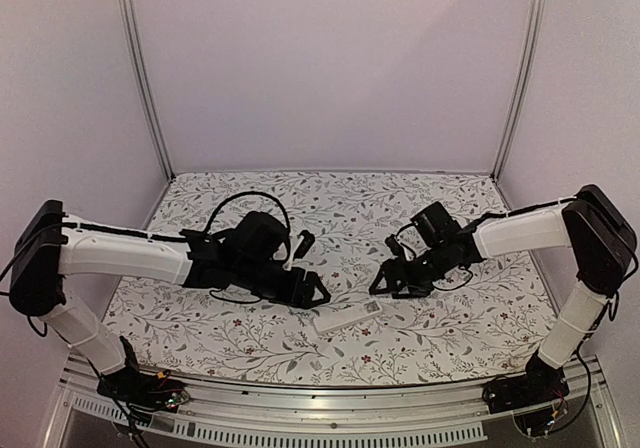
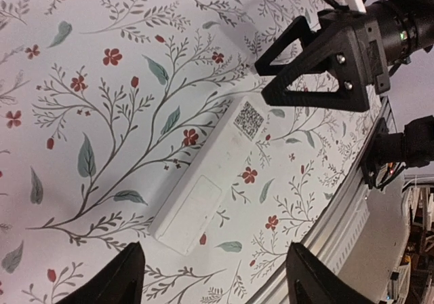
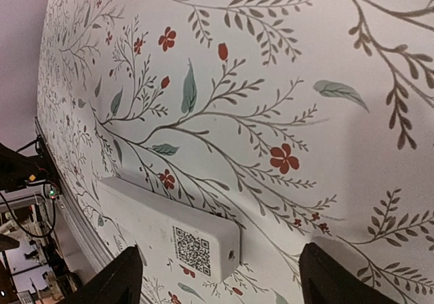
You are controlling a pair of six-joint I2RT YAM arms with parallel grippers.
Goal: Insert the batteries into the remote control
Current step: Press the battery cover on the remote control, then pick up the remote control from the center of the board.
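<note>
The remote control (image 1: 348, 317) is a slim white bar lying flat on the floral cloth between my two grippers. Its back faces up, with a QR code near its right end and a flush rectangular cover panel (image 2: 195, 201) near its left end. In the left wrist view the remote control (image 2: 210, 175) lies just beyond my open left gripper (image 2: 213, 277), untouched. The remote control (image 3: 163, 229) also lies untouched ahead of my open right gripper (image 3: 220, 277). From above, the left gripper (image 1: 318, 296) and right gripper (image 1: 385, 286) flank it, both with nothing in them. The batteries are out of view.
The floral tablecloth (image 1: 300, 208) covers the table. A metal rail (image 1: 300, 408) runs along the near edge, close to the remote. White walls and upright metal posts (image 1: 145, 78) close in the back and sides. My right gripper (image 2: 319, 73) hangs beyond the remote's QR end.
</note>
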